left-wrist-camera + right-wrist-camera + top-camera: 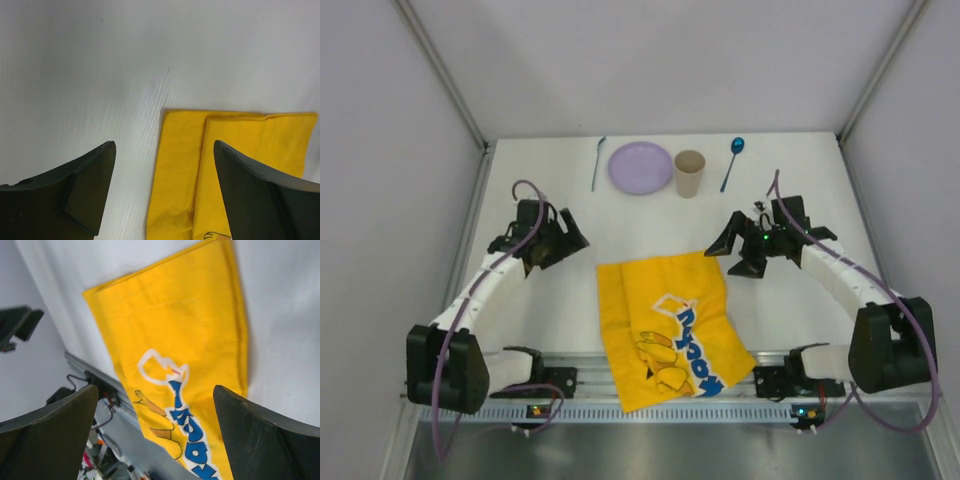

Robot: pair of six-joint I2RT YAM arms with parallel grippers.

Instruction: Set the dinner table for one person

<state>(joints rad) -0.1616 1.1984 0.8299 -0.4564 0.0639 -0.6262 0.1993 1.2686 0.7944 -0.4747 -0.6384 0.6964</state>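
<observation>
The white dinner table carries a yellow cartoon-print cloth mat, partly folded, its near end lying over the front rail. Along the far edge lie a thin teal utensil, a lilac plate, a beige cup and a blue spoon. My left gripper hovers open just left of the mat's far corner; in the left wrist view that gripper straddles the mat's edge. Open too, my right gripper is at the mat's far right corner, above the mat, with nothing between its fingers.
White enclosure walls and metal frame posts close in the sides and back. The aluminium rail with both arm bases runs along the near edge. Bare tabletop lies between the mat and the row of tableware.
</observation>
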